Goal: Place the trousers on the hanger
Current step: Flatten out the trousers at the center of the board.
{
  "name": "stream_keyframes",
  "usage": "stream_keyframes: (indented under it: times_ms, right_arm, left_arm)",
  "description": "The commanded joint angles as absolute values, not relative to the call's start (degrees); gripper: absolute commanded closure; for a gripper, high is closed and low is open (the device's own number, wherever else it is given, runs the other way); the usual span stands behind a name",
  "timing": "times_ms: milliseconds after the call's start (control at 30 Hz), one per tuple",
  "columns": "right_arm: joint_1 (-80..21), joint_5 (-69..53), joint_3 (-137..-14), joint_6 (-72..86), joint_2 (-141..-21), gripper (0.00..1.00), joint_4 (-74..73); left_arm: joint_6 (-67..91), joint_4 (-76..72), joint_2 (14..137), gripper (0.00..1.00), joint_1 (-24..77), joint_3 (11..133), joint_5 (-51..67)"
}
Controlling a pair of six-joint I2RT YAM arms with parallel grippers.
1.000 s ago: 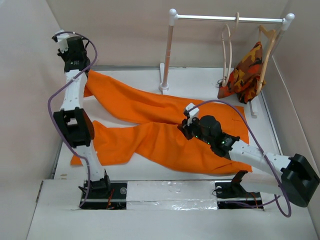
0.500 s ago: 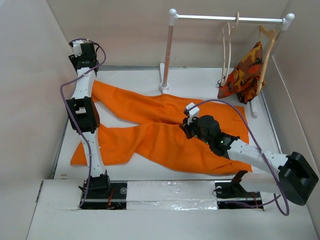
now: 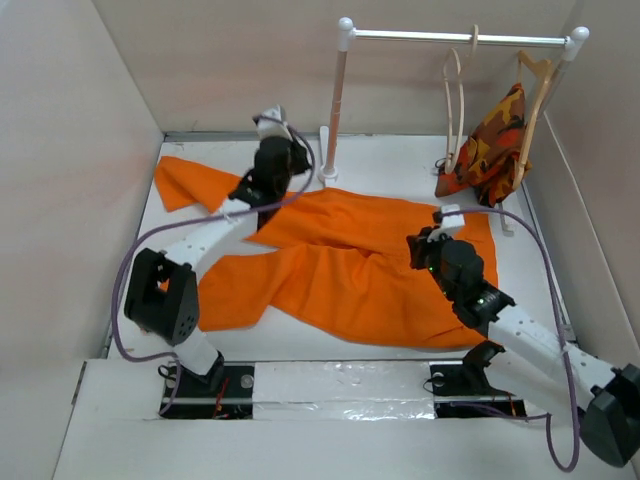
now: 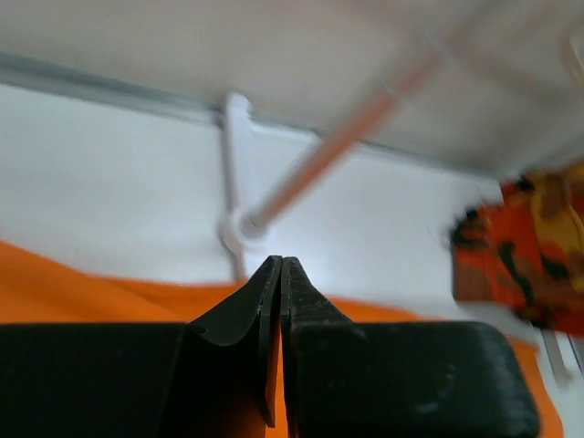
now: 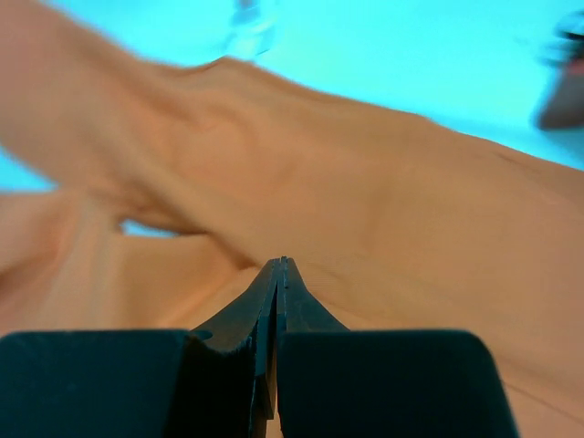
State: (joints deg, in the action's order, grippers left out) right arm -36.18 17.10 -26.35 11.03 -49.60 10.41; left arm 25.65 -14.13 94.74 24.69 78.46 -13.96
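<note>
- Jaws shut tip-to-tip on both arms. left gripper (image 4: 281, 266) shows a sliver of orange betw. its fingers lower down, can't tell if cloth is pinched. right gripper (image 5: 280, 266) has nothing visible in it & sits well above orange cloth.
- Task cloth: plain bright orange long cloth trousers (image 3: 370, 260) lie spread across centre of white table (image 3: 400, 160), waist end twd 3 o'clock, legs running out twd 9–10 o'clock, far leg end bunched near 10.
- Target: pale light-wood hanger w/ thin loop arms (image 3: 456, 95) hangs bare on white rail (image 3: 460, 38) at approx 1 o'clock, just beside camouflage-patterned garment (image 3: 490, 135).
- Handling (my read): soft, limp, light. Will sag & drape, prob. slips easily over smooth wood.
- Where to grab (my read): waistband edge, one grip per side, pinching at a fold or hem so all layers lift together. A mid-cloth pinch would likely just tent it.
</note>
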Motion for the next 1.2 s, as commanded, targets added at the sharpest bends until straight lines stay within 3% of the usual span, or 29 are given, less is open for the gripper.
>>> stream_keyframes:
  times_ms: [0, 200, 333, 433, 500, 533, 633, 800, 1167]
  right_arm:
    - [-30.0, 23.8, -23.1, 18.1, -43.4, 1.0, 5.3]
    - [-13.5, 19.0, -18.8, 19.8, -41.0, 1.0, 4.7]
    - [2.5, 7.2, -19.6, 18.4, -48.8, 1.0, 8.3]
    - [7.5, 5.8, -21.5, 19.7, -56.9, 1.0, 10.1]
    - [13.2, 2.2, -23.4, 20.6, -63.0, 0.81, 14.0]
    - [14.4, 0.3, -24.0, 20.6, -65.3, 0.56, 16.4]
    - [19.2, -3.2, -32.1, 20.6, -74.1, 0.29, 12.1]
    - [26.9, -14.6, -35.7, 19.9, -81.4, 0.24, 14.3]
    - [29.7, -29.1, -39.6, 21.3, -94.9, 0.27, 19.3]
  left_arm:
    - [29.8, -26.1, 88.9, 1.0, 30.7, 62.5, -13.3]
    - [28.6, -31.6, 84.6, 1.0, 41.5, 50.8, -17.9]
    - [24.5, -30.6, 80.9, 0.98, 50.9, 48.5, -23.4]
    - [22.1, -31.6, 75.7, 0.94, 53.6, 45.6, -25.0]
    - [19.3, -31.0, 72.5, 0.88, 55.5, 43.4, -27.4]
    - [18.5, -30.4, 69.5, 0.85, 55.5, 42.9, -27.9]
    - [15.7, -28.6, 63.7, 0.82, 57.5, 40.9, -31.4]
    - [13.0, -34.5, 59.6, 0.76, 59.9, 35.1, -31.7]
    - [14.9, -30.9, 66.6, 0.75, 58.8, 37.9, -31.0]
